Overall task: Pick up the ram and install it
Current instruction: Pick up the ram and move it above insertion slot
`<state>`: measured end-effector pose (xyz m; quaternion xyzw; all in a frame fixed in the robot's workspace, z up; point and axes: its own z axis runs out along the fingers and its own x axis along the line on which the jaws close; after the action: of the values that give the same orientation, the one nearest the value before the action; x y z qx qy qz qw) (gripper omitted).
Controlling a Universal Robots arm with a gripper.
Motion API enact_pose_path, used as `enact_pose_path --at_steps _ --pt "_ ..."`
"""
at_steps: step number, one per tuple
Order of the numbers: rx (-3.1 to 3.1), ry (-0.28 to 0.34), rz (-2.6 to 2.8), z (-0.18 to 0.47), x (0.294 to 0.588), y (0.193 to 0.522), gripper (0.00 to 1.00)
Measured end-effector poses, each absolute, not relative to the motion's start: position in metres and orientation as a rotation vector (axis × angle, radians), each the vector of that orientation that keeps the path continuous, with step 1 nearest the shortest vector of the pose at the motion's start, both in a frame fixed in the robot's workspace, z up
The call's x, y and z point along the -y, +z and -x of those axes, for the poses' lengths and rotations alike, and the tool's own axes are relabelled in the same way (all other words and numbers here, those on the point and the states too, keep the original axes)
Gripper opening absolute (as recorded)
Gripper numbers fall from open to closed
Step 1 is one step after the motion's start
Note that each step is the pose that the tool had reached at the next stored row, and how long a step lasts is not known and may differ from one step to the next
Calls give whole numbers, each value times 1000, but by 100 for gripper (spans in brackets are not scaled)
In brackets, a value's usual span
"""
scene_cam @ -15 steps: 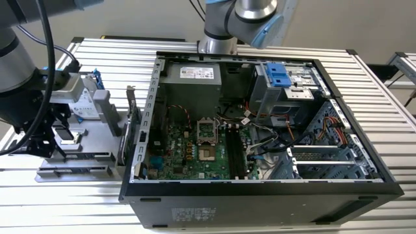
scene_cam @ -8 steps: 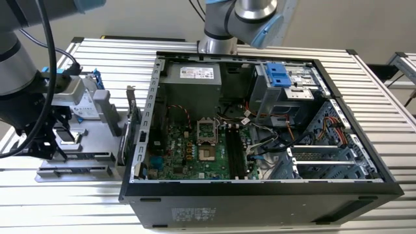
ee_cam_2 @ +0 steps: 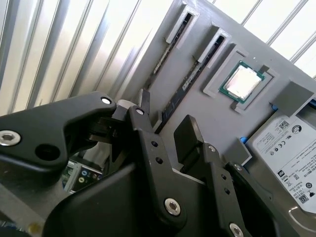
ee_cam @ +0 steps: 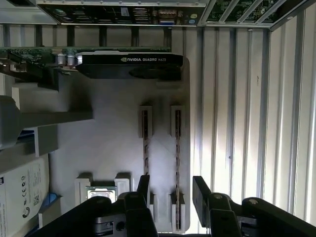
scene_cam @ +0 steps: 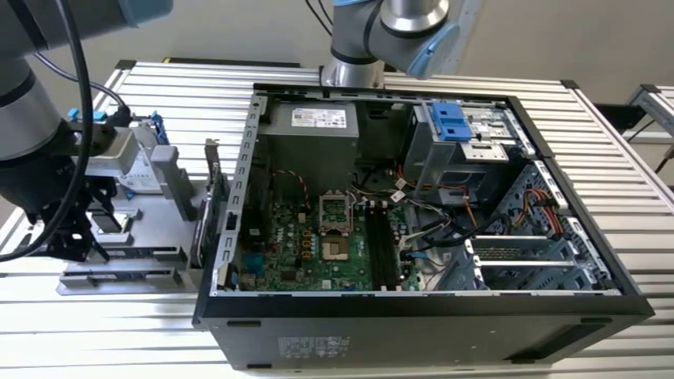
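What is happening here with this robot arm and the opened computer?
The arm's gripper hangs open over a grey parts holder that stands beside the open computer case. It holds nothing. Two sticks stand on edge in the holder. The ram nearer the holder's edge lies in line with the gap between the gripper's two sides, untouched. The other ram stick sits next to it. The motherboard slots look empty, so nothing is installed yet.

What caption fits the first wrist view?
Open gripper hovers over two ram sticks slotted in a gray holder.
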<state>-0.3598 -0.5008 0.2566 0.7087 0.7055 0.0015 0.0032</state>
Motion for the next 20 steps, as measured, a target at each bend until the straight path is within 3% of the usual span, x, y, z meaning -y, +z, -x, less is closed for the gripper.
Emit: enact_pose_path --at_steps 20 --pt "-2212 5 -2222 361 502 244 100"
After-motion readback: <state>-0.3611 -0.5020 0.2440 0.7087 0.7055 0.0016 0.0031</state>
